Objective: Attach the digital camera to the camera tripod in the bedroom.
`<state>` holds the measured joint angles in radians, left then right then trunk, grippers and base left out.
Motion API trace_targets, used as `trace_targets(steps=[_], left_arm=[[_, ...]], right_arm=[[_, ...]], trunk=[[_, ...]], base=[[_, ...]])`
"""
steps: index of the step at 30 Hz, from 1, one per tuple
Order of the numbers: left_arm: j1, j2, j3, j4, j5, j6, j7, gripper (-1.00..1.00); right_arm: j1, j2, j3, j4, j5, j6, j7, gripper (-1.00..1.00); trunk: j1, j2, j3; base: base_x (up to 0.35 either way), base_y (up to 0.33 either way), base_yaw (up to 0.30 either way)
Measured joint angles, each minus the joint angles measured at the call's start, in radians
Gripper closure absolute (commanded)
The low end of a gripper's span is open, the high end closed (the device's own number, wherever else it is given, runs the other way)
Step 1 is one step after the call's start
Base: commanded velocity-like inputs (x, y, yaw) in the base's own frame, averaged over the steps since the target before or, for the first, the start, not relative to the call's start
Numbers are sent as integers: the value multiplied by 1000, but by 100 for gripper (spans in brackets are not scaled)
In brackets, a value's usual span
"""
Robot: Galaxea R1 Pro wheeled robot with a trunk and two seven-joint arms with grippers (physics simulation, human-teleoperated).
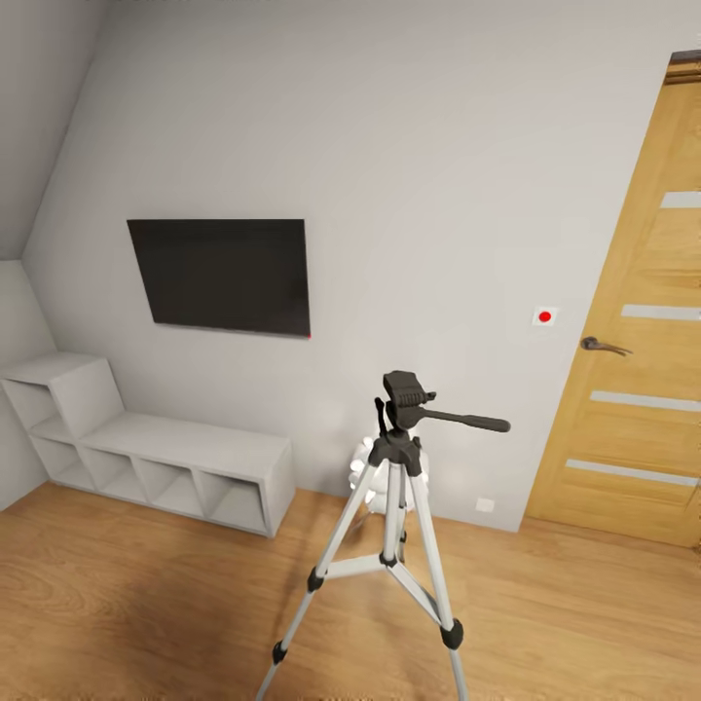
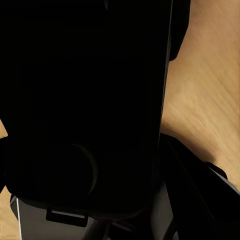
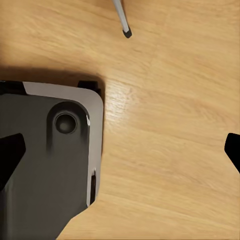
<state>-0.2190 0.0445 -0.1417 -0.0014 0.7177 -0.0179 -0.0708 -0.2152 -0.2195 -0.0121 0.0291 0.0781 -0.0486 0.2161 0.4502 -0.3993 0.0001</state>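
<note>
The camera tripod stands on the wood floor close in front of me, silver legs spread. Its black head is bare on top, and its pan handle points right. One tripod foot shows in the right wrist view. My right gripper hangs open above the floor, its fingertips wide apart with nothing between them. A black boxy body with a round bulge, the digital camera, fills most of the left wrist view, with my left gripper shut on it. The fingers cannot be told from the camera.
A black TV hangs on the grey-white wall above a grey cube shelf. An oak door stands at the right. A white spiky lamp sits just behind the tripod. My grey base is below the right gripper.
</note>
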Motion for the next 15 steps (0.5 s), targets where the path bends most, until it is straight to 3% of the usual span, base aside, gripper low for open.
trace_targets(steps=[4, 15], left_arm=[[0, 1, 0, 0, 0, 0, 0, 100], [0, 1, 0, 0, 1, 0, 0, 100]], right_arm=[[0, 0, 0, 0, 0, -1, 0, -100], [0, 3, -2, 0, -1, 1, 0, -100]], trunk=[[0, 0, 0], [-1, 0, 0]], base=[[-142, 0, 0], [-21, 0, 0]])
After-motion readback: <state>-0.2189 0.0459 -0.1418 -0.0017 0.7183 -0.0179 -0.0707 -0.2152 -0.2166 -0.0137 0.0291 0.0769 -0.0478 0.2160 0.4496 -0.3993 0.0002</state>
